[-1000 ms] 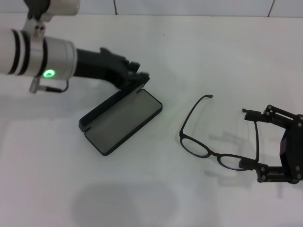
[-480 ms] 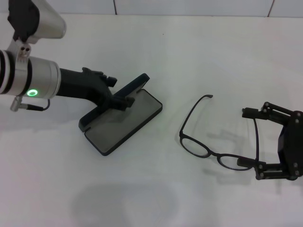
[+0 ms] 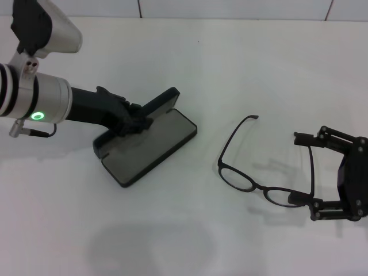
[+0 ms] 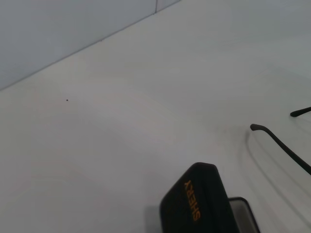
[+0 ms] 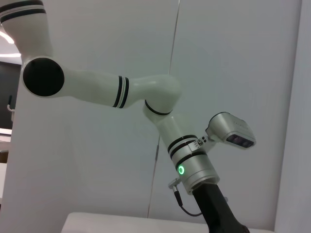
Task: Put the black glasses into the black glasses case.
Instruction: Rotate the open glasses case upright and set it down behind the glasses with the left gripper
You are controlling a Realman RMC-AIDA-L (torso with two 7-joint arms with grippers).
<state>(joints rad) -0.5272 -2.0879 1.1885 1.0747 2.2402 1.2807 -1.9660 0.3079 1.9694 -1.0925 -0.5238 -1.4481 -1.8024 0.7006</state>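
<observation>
Nearest the robot, at the right edge of the white table (image 3: 190, 241): right gripper (image 3: 313, 175), fingers spread wide in the air above the black glasses (image 3: 256, 172), not closed on them; glasses unfolded, lying flat, well apart from the case. Farther left: black glasses case (image 3: 146, 146), lid up, grey lining bare, nothing inside; left gripper (image 3: 135, 118) at the raised lid, its grip cannot be made out. Status: case opened; grasp, transfer and placing all outstanding.

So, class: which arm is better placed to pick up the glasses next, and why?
The right. Its gripper is open in the air above the black glasses; the left gripper is at the black glasses case lid.
</observation>
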